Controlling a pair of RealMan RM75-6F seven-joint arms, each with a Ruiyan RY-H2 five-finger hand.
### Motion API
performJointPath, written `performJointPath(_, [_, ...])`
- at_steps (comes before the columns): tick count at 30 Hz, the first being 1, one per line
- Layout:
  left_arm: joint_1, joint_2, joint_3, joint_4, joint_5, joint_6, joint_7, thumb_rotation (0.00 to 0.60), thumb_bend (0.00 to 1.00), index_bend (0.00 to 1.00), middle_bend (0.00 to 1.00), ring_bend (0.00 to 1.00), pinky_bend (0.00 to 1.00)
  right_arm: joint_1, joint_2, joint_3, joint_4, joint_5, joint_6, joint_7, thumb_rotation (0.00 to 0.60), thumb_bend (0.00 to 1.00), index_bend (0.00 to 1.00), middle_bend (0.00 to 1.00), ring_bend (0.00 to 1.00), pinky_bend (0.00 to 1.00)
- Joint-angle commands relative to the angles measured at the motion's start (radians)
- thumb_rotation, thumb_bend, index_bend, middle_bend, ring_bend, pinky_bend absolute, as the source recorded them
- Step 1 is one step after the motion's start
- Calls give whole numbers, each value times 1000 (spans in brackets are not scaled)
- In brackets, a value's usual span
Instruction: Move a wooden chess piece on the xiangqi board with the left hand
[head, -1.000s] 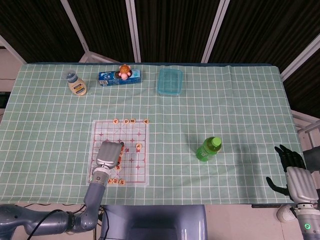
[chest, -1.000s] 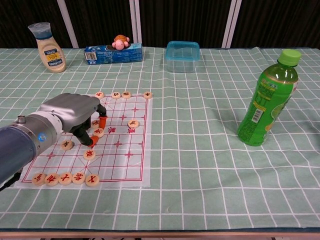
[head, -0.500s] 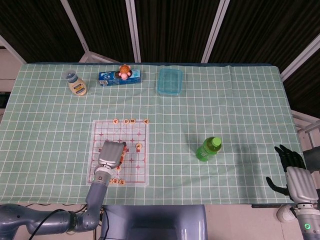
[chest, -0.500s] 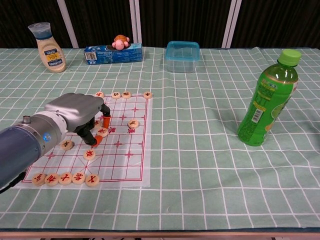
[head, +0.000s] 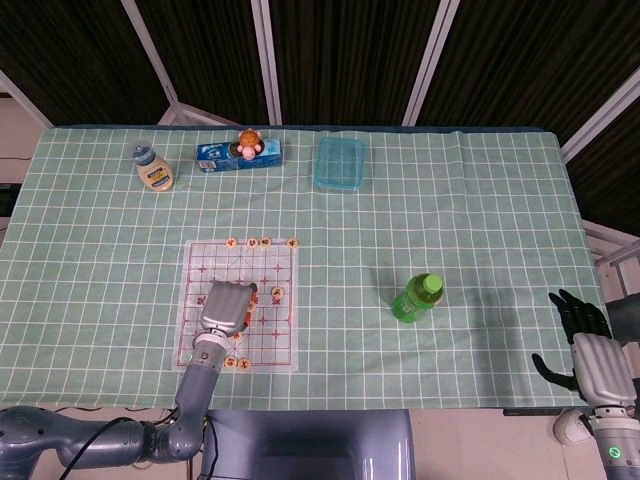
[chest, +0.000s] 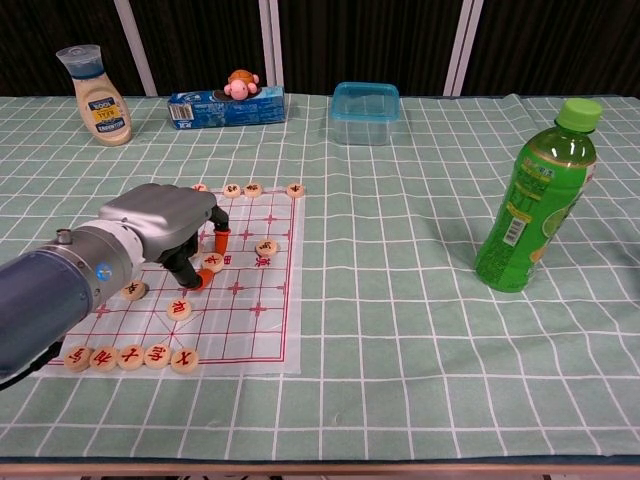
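The xiangqi board (head: 278, 328) (chest: 252, 328) lies on the green checked cloth at front left. My left hand (head: 225, 307) (chest: 162, 222) hovers over the board's middle, palm down. Its orange-tipped fingertips (chest: 220, 241) pinch a round wooden chess piece (chest: 213, 262) that rests on the board. Other pieces lie loose: one (chest: 266, 247) to the right, one (chest: 178, 309) nearer the front, a row (chest: 130, 357) along the front edge and a row (chest: 253, 189) at the back. My right hand (head: 585, 345) hangs over the table's front right corner, fingers spread, holding nothing.
A green drink bottle (head: 417, 297) (chest: 530, 200) stands right of the board. Along the far edge are a dressing bottle (head: 153, 167) (chest: 97, 82), a blue box with a toy figure on it (head: 238, 153) (chest: 227, 107) and a clear blue container (head: 339, 163) (chest: 365, 99).
My left hand has shifted to the right across the board, and the pinched piece has slid right with it. The right hand has not moved.
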Motion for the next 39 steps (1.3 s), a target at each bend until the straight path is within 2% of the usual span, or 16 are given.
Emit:
performJointPath(1, [-3,-5,-3,7,-6,0,5,600,352,494,1000,994,994,0,0,0,0,0,-1,0,600,359,0,0,0,0])
performJointPath(19, [-14,-16,-5,18,-19,1,25,600,336,474,1000,993,994,0,0,1,1,2,1,1,600,359,0,0,0,0])
performJointPath(39, [-9,8,-1,-14,-8,15,20,600,262,382,1000,989,994,-1,-1,1,0,1,4,-4,600,359,0,0,0,0])
